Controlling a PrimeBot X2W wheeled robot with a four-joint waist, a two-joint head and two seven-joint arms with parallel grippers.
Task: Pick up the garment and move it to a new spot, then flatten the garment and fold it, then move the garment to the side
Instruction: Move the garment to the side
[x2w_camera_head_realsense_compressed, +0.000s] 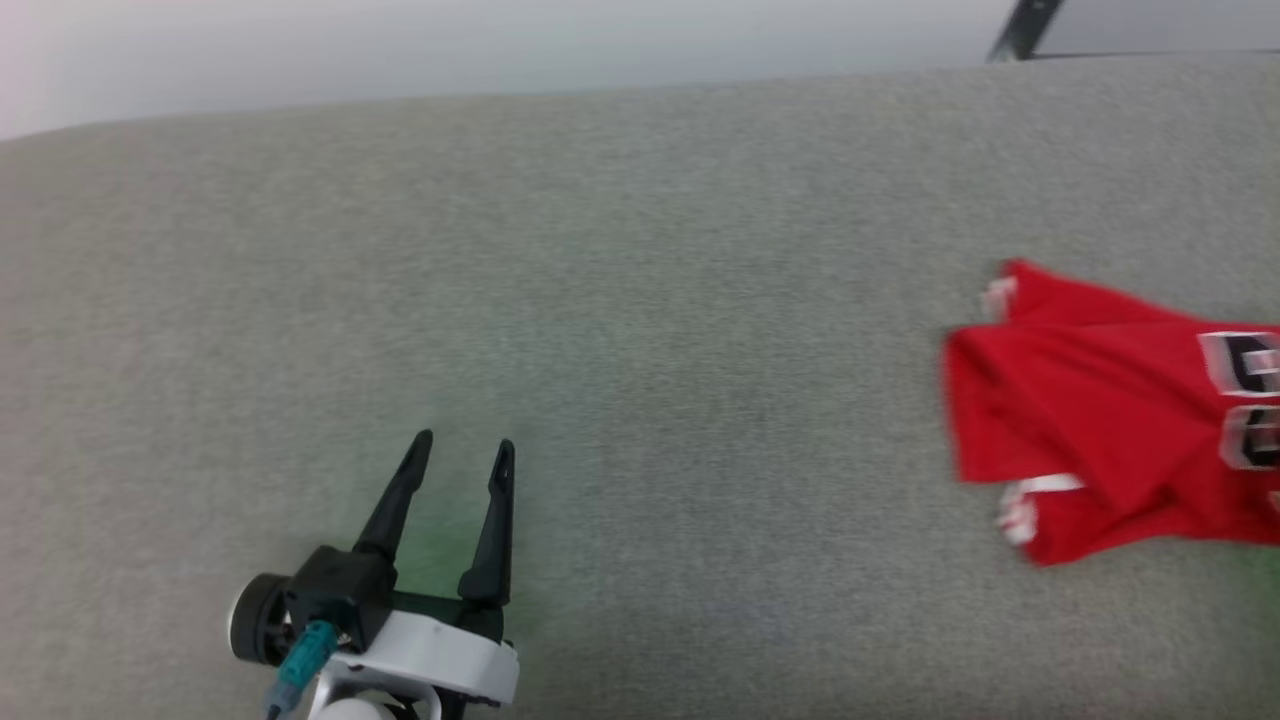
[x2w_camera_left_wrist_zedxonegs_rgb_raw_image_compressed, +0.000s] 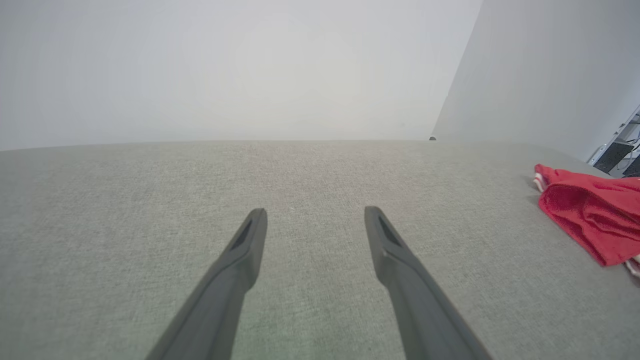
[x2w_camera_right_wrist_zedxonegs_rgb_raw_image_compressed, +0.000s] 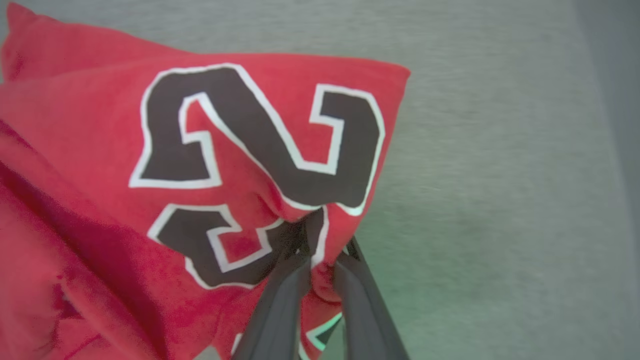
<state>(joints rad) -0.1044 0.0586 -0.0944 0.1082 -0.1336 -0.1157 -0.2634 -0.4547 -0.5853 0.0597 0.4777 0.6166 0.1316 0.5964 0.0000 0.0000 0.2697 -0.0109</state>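
Grey cloth covers the table (x2w_camera_head_realsense_compressed: 640, 250), with a pale wall behind it and a dark slanted strut (x2w_camera_head_realsense_compressed: 1020, 30) at the upper right of the head view; no obstacle lies between the claws and the shirt. The left claw (x2w_camera_head_realsense_compressed: 465, 440) sits at the lower left with its fingers spread and holding nothing, well apart from the garment (x2w_camera_head_realsense_compressed: 1090, 420), which lies crumpled at the right edge. In the right wrist view the right claw (x2w_camera_right_wrist_zedxonegs_rgb_raw_image_compressed: 327, 250) is pinching a fold of the garment (x2w_camera_right_wrist_zedxonegs_rgb_raw_image_compressed: 90, 125) just beneath its black-and-white numerals.
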